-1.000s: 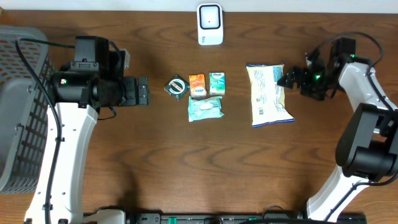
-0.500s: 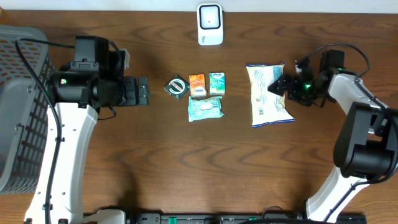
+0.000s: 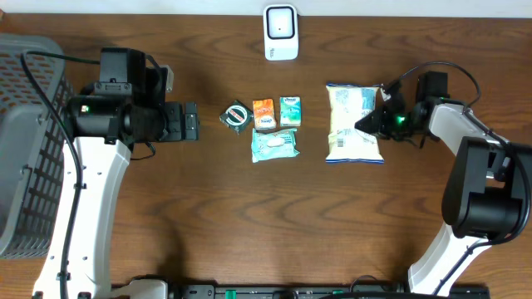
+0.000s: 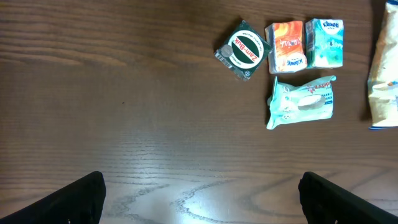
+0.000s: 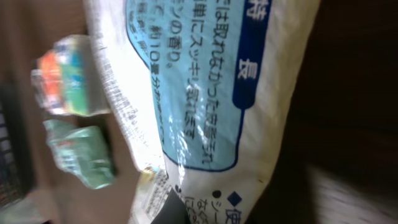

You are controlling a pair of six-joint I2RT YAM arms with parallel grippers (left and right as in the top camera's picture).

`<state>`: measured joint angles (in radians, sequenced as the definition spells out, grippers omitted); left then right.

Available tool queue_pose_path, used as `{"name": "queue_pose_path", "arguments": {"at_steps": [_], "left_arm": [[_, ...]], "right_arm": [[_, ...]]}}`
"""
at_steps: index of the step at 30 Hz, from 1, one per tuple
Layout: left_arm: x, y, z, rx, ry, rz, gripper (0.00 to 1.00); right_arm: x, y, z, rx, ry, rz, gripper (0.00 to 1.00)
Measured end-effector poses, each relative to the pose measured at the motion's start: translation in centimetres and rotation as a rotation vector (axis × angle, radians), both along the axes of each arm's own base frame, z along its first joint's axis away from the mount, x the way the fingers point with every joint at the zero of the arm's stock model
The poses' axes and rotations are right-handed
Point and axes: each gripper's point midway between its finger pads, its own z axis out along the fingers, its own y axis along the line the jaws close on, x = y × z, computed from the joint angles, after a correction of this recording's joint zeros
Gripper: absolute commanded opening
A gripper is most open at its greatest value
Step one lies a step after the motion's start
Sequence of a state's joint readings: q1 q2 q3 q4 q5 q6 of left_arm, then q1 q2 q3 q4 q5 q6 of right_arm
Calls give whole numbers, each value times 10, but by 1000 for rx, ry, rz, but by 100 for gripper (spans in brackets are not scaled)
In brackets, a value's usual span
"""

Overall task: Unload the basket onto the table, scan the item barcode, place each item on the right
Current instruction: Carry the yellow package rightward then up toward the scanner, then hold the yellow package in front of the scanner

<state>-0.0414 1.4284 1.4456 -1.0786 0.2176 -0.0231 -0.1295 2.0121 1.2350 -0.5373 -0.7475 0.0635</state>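
Observation:
The item, a white and blue bag of cleaning sheets with printed text, lies right of the table's centre. My right gripper [image 3: 376, 122] is shut on its right edge. In the right wrist view the bag [image 5: 217, 93] fills the middle of the frame, and one dark finger [image 5: 171, 210] presses on its lower part. I cannot make out a barcode. The white scanner [image 3: 281, 33] stands at the back centre. My left gripper [image 3: 193, 122] hangs open over bare wood to the left, its fingertips [image 4: 81, 199] wide apart with nothing between them.
A square Zam-Buk box [image 3: 237, 115], an orange tissue pack [image 3: 263, 113], a teal tissue pack [image 3: 290, 110] and a wipes pack [image 3: 274, 144] cluster at the centre. A grey mesh basket [image 3: 25, 141] stands at the far left.
My right gripper moved left onto the bag's right edge and shut on it. The bag shifted left and straightened. The left arm has not moved.

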Motion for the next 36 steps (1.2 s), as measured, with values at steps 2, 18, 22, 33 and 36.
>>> {"name": "queue_pose_path", "arguments": {"at_steps": [2,18,22,33,36], "left_arm": [[0,0,0,0,0,0,98],[0,0,0,0,0,0,98],[0,0,0,0,0,0,98],[0,0,0,0,0,0,98],[0,0,0,0,0,0,97]], "right_arm": [[2,5,6,39,-20,12,1],[14,33,185,212,-511,119,1],[3,44,233,235,-623,146,1],[-9,66,284,360,-639,132,1],[-11,71,283,382,-598,122,1]]}}
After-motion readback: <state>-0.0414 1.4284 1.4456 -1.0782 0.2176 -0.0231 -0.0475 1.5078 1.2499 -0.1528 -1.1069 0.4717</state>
